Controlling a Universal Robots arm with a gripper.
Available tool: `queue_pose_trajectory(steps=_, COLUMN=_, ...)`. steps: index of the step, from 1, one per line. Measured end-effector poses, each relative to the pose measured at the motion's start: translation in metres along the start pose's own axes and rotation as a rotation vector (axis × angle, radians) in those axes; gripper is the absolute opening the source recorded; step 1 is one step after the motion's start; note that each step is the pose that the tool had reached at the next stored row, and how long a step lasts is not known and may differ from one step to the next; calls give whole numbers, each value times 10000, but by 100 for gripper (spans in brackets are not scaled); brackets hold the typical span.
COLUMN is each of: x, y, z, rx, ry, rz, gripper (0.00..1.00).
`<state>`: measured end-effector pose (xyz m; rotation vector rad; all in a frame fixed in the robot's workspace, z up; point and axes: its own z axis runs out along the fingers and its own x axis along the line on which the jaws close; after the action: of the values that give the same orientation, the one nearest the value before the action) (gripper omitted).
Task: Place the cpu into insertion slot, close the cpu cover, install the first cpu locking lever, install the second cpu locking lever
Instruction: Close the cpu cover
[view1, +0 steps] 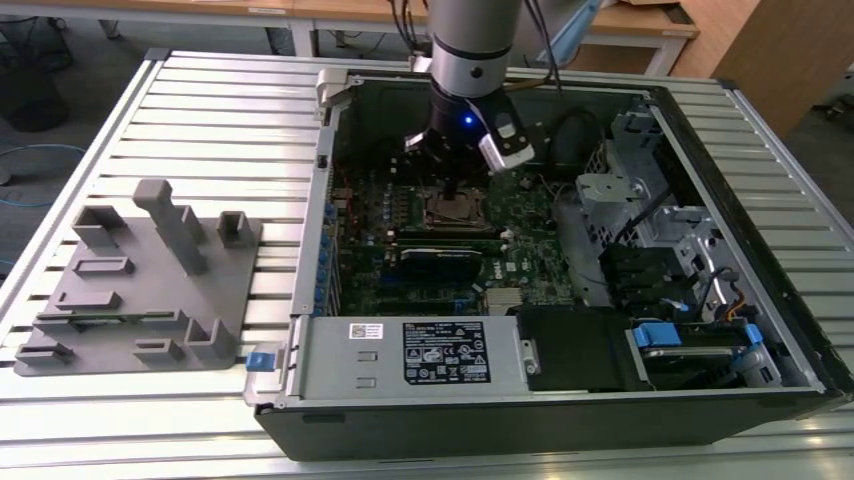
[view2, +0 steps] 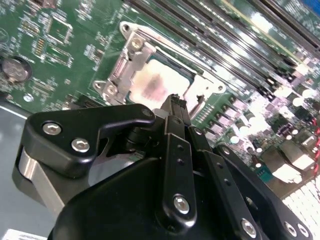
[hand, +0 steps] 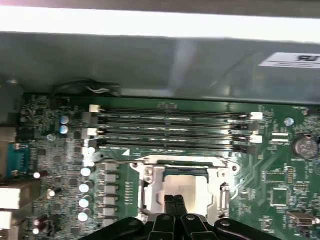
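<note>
Pincer (hand: 174, 200) pinched together above cpu (hand: 195, 187), cpu cover (hand: 150, 187) flat around it

Computer case (view1: 534, 425): open upward. Room above the cpu cover (hand: 150, 187): occupied by the gripper (view1: 455, 192). Close obstacles: memory slots (hand: 170, 125) just beside the cover; graphics card (view1: 441, 262) near; drive cage (view1: 607, 205) toward the exterior view's right. Free: slatted worktop (view1: 214, 110) around the grey fixture (view1: 147, 290).
</note>
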<state>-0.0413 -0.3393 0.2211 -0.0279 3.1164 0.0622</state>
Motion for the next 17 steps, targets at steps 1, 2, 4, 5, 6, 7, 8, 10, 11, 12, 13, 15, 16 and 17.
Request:
queue_pose_trajectory(steps=1, x=-23, y=0, z=2, rx=0, ry=0, rz=1, gripper=11)
queue_pose_trajectory(steps=2, x=-47, y=-1, z=3, rx=0, ry=0, rz=2, gripper=11)
queue_pose_trajectory(steps=4, x=-95, y=-2, z=6, rx=0, ry=-1, rz=1, gripper=11)
queue_pose_trajectory(steps=5, x=-112, y=-3, z=7, rx=0, ry=0, rz=0, gripper=11)
queue_pose_trajectory(steps=6, x=-124, y=-3, z=8, rx=0, ry=0, rz=0, gripper=11)
queue_pose_trajectory(steps=7, x=-129, y=-3, z=8, rx=0, ry=0, rz=1, gripper=11)
queue_pose_trajectory(steps=8, x=-129, y=-3, z=8, rx=1, ry=0, rz=1, gripper=11)
queue_pose_trajectory(steps=10, x=-130, y=-9, z=8, rx=1, ry=0, rz=1, gripper=11)
queue_pose_trajectory(steps=11, x=-130, y=-13, z=8, rx=0, ry=0, rz=1, gripper=11)
queue_pose_trajectory(steps=12, x=-130, y=-13, z=8, rx=0, ry=0, rz=1, gripper=11)
queue_pose_trajectory(steps=13, x=-130, y=-13, z=8, rx=0, ry=0, rz=1, gripper=11)
queue_pose_trajectory(steps=15, x=-130, y=-14, z=8, rx=0, ry=0, rz=1, gripper=11)
queue_pose_trajectory(steps=16, x=-130, y=-14, z=8, rx=0, ry=0, rz=1, gripper=11)
queue_pose_trajectory(steps=17, x=-131, y=-14, z=8, rx=0, ry=0, rz=1, gripper=11)
